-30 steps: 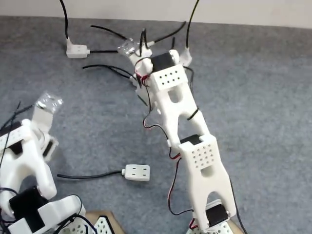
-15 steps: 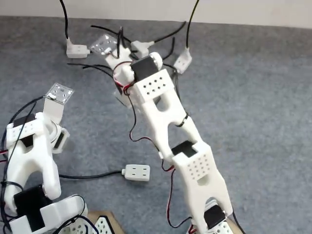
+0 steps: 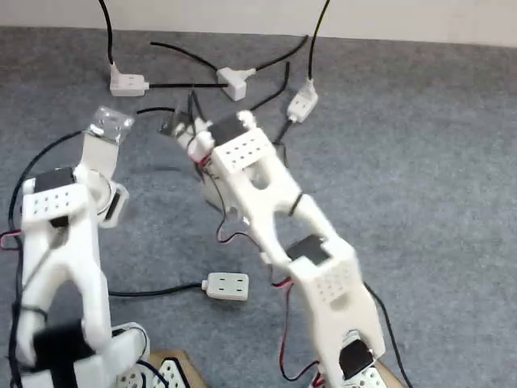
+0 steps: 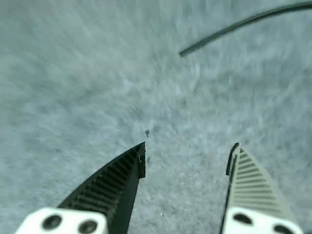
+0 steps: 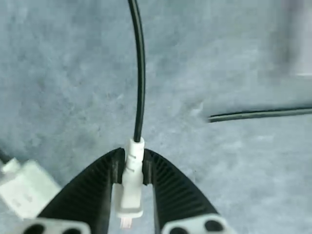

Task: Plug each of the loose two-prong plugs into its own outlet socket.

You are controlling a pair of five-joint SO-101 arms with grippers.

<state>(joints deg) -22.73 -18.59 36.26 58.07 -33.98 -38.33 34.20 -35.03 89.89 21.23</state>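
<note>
My right gripper is shut on a white two-prong plug, whose black cord runs straight away from the fingers. In the high view this gripper hangs over the carpet left of centre, below the far outlets. A white outlet socket lies at the far left, a second at the far middle, a third to its right. Another outlet lies near the front. My left gripper is open over bare carpet, seen from above at the left.
Black cables trail across the grey carpet among the far outlets. One loose cable end lies ahead of the left gripper. A white block sits beside the right gripper. The carpet to the right has free room.
The right arm has swung to the left and slightly nearer, carrying the plug away from the far middle outlet. The left arm has stretched forward toward the far left.
</note>
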